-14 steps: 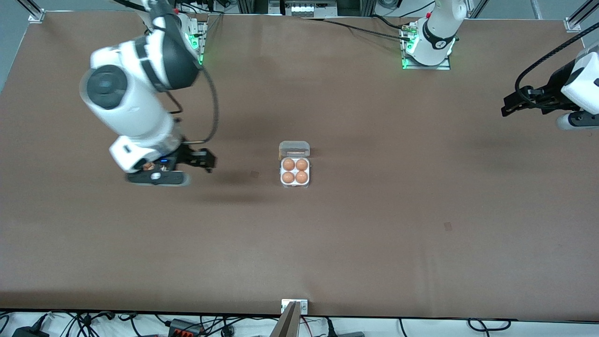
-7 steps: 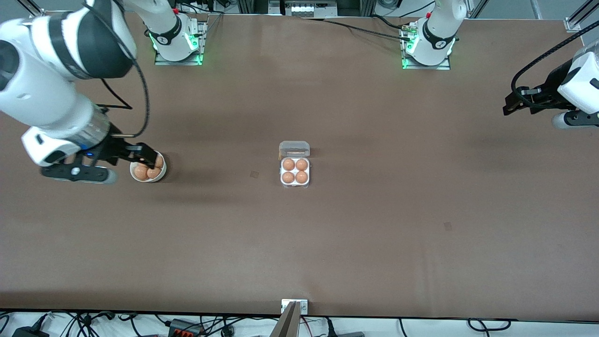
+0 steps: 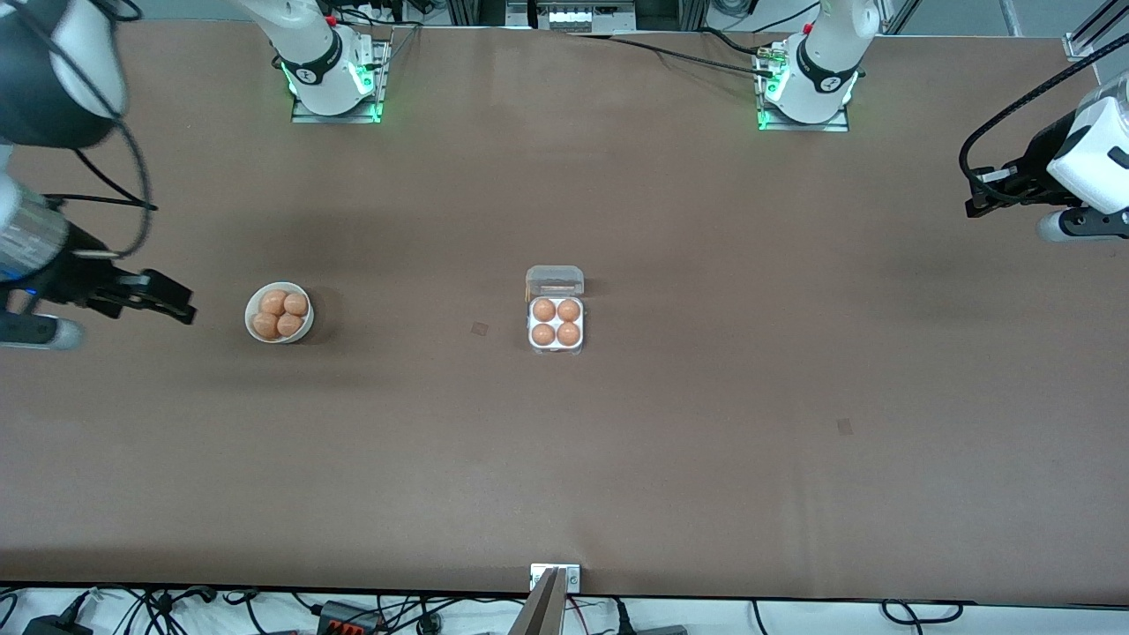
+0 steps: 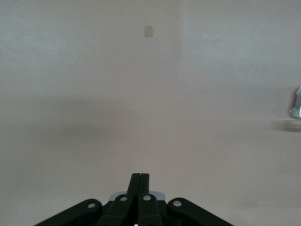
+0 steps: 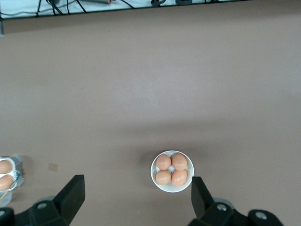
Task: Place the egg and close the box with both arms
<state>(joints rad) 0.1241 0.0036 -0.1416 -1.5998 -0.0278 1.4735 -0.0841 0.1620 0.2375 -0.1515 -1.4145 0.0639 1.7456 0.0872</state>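
The box (image 3: 557,323) sits mid-table, its white tray filled with an orange-brown egg (image 3: 544,310) in every cell and its clear lid (image 3: 555,280) standing open toward the robots' bases. My right gripper (image 3: 176,302) hangs open and empty over the table at the right arm's end, beside the bowl; in the right wrist view its fingers (image 5: 73,194) stand wide apart. My left gripper (image 3: 973,208) is up at the left arm's end, shut on nothing, its fingertips (image 4: 140,176) pressed together over bare table.
A round white bowl (image 3: 249,317) with several more eggs stands between the box and the right gripper, also in the right wrist view as the bowl (image 5: 172,188). The box's edge (image 5: 7,175) shows there too. A small patch (image 3: 479,329) marks the brown table.
The right arm swung away toward its end of the table, uncovering the bowl. The left gripper closed its fingers and drew slightly farther from the box.
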